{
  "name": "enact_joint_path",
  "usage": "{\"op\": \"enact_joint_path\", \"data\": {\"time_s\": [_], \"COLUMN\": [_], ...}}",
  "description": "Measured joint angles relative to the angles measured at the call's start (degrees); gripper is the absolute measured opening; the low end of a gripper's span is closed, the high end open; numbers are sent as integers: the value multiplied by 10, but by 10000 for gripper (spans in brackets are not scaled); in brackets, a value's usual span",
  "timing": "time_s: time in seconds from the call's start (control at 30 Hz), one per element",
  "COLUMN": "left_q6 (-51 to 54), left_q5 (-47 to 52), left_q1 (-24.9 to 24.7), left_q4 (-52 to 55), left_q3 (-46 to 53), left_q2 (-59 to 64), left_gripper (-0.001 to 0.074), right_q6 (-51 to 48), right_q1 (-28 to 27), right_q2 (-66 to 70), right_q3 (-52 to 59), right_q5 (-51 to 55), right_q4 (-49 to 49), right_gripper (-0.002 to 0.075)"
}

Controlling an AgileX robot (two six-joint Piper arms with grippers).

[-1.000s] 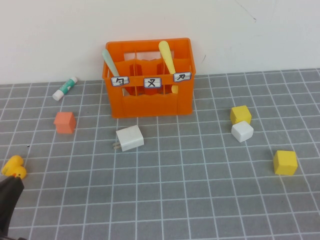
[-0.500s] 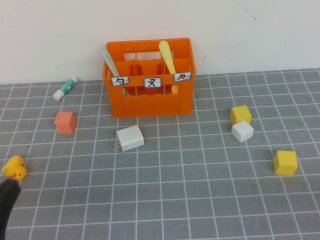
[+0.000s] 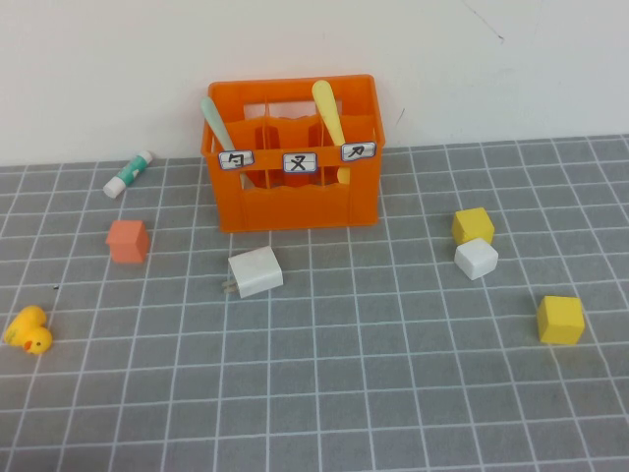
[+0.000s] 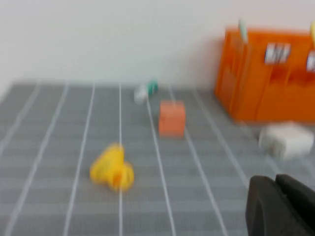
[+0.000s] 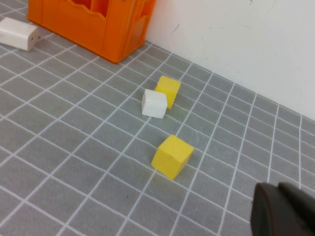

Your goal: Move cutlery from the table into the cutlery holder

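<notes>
Grey gridded worktop (image 3: 393,393) below a white wall. Spoon (image 3: 215,122) and knife (image 3: 328,111) upright in the crate (image 3: 295,202). Left gripper (image 4: 281,205) and right gripper (image 5: 284,209) low, off to the sides, fingers closed, empty.

Glue stick (image 3: 129,173), orange cube (image 3: 128,241), white charger (image 3: 256,272) and yellow duck (image 3: 28,330) lie left. White cube (image 3: 477,259) touches one yellow cube (image 3: 473,225); another yellow cube (image 3: 560,320) sits apart.

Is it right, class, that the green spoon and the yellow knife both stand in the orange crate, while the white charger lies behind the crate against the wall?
Not quite. The spoon and knife do stand in the orange crate, but the white charger lies in front of the crate on the grey table, not behind it against the wall. The high view shows this.
</notes>
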Motion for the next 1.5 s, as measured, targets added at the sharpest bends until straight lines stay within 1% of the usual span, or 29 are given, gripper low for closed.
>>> {"op": "enact_joint_path", "data": {"time_s": [0.1, 0.17, 0.7, 1.03, 1.5], "left_q6": [-18, -29, -40, -18, -17], "left_q5": [84, 120, 124, 124, 124], "left_q1": [0, 0, 0, 0, 0], "left_q4": [0, 2, 26, 27, 27], "left_q3": [1, 2, 1, 1, 1], "left_q2": [-2, -2, -3, -3, -3], "left_gripper": [-1, -1, -1, -1, -1], "right_q6": [0, 0, 0, 3, 5], "right_q1": [0, 0, 0, 0, 0], "right_q2": [0, 0, 0, 0, 0], "right_q3": [0, 0, 0, 0, 0], "right_q5": [3, 2, 2, 3, 3], "right_q4": [0, 0, 0, 0, 0], "right_gripper": [-2, -2, -2, -2, -2]}}
